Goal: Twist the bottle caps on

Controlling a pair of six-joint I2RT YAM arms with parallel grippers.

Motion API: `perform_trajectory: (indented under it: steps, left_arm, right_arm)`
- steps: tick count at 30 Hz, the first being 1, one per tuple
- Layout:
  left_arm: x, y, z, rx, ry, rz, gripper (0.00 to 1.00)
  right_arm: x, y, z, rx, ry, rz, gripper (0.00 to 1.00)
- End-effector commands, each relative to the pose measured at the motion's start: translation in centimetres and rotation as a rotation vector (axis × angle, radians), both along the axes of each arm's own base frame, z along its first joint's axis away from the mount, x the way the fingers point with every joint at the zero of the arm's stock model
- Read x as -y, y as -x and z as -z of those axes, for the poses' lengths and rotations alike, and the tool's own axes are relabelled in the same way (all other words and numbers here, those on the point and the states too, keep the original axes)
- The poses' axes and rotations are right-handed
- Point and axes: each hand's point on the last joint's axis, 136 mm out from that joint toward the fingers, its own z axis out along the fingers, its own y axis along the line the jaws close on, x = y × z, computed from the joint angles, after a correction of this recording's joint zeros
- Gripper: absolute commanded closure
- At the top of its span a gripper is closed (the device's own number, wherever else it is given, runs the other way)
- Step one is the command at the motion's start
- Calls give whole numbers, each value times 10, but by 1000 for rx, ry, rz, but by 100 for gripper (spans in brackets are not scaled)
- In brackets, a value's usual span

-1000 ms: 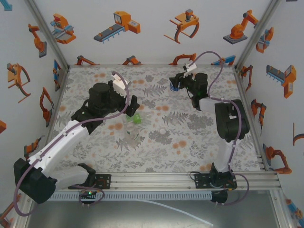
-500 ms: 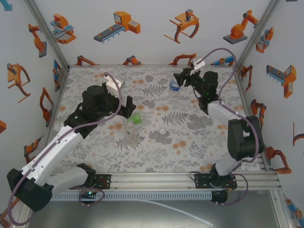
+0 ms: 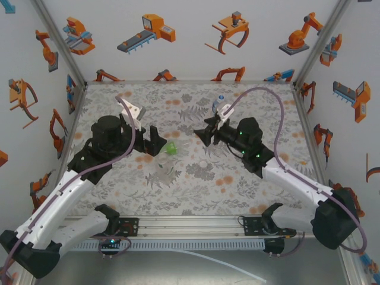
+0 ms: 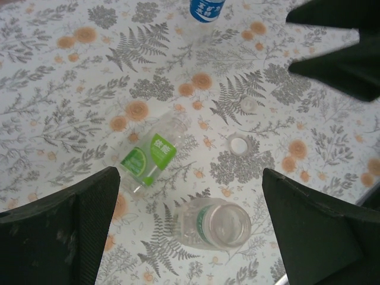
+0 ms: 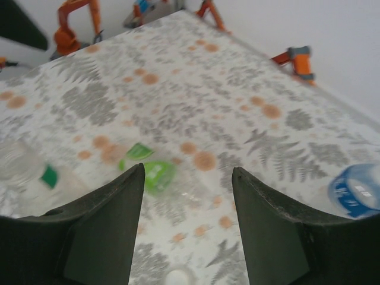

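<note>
Two bottles are uncapped. A blue-labelled bottle [image 3: 218,106] [image 4: 206,8] [image 5: 356,190] stands at the back. A green-and-white labelled bottle [image 3: 171,148] [image 4: 151,160] [image 5: 152,174] lies on its side mid-table. A clear bottle with a green neck band [image 3: 161,172] [image 4: 216,222] stands upright, mouth open. A white bottle cap [image 3: 203,164] [image 4: 238,144] [image 5: 178,276] and a paler one [image 4: 248,105] lie on the mat. My left gripper [image 3: 154,142] [image 4: 190,231] hangs open above the upright bottle. My right gripper [image 3: 205,135] [image 5: 187,172] is open and empty, pointing at the lying bottle.
The floral mat [image 3: 255,178] covers the table, enclosed by white walls with orange robot pictures and metal corner posts [image 3: 59,44]. The right gripper's dark fingers [image 4: 341,50] reach into the upper right of the left wrist view.
The right arm has swung from the blue-labelled bottle at the back right toward the table's middle, leaving that bottle standing. The left arm has drawn back to the left.
</note>
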Motion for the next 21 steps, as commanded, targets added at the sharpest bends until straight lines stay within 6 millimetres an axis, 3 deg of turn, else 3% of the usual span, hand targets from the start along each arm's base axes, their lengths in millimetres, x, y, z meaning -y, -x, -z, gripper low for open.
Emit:
perform_trajectory:
  steps: [1,6,10,15,21]
  left_arm:
    - [-5,12,3,-51,49,-2,3]
    - [-16,26,6,-55,74,-19,3]
    - [-22,41,1,-31,85,3,3]
    - [-36,57,1,-13,68,-3,3]
    - [-48,74,-1,5,62,-3,3]
  right_arm:
    - [-16,25,16,-39,18,2,43]
    - [-54,70,28,-28,15,-60,42]
    - [-87,94,40,-19,9,-113,39]
    - [-122,100,52,-14,6,-125,34]
    - [-152,88,65,-16,7,-94,33]
